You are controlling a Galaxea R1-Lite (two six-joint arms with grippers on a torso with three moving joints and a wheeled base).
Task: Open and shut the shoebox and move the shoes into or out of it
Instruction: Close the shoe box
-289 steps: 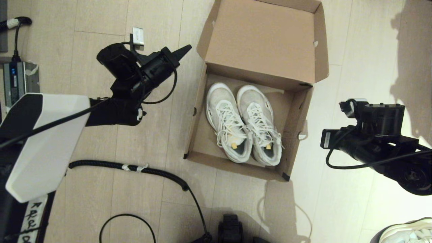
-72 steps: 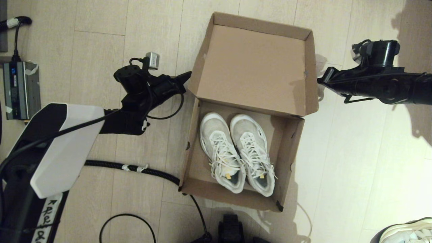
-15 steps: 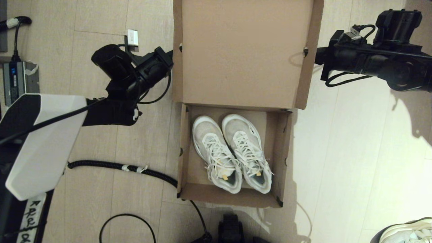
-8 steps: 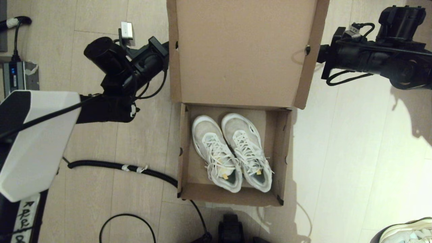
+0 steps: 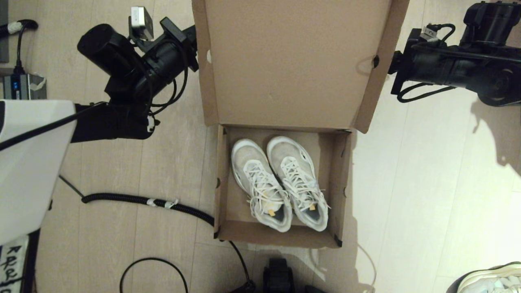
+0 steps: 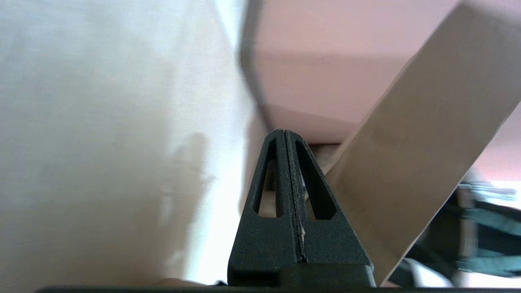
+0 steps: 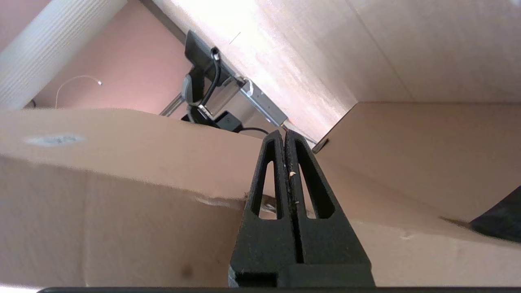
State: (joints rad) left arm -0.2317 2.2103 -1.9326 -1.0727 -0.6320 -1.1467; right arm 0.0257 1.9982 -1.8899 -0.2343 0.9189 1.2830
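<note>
The brown shoebox [image 5: 222, 175] stands open on the floor, with the pair of white mesh shoes [image 5: 281, 183] side by side inside, toes toward the far end. Its hinged lid [image 5: 293, 61] stands raised and leans away from me. My left gripper [image 6: 285, 132] is shut with nothing between the fingers, pressed against the lid's left side flap [image 6: 427, 142]. My right gripper [image 7: 283, 132] is also shut and empty, lying against the outside of the lid's right side flap [image 7: 122, 162]. In the head view the lid hides both sets of fingertips.
A lone white sneaker [image 5: 492, 278] lies at the near right corner. A black corrugated cable [image 5: 154, 201] runs across the floor to the box's near left corner. A grey power unit [image 5: 24, 87] sits at the far left. A black device [image 5: 279, 276] sits just in front of the box.
The lid has swung higher and further toward me over the last second. Both arms moved up with it, the left arm most. Earlier, the box slid nearer and squared up.
</note>
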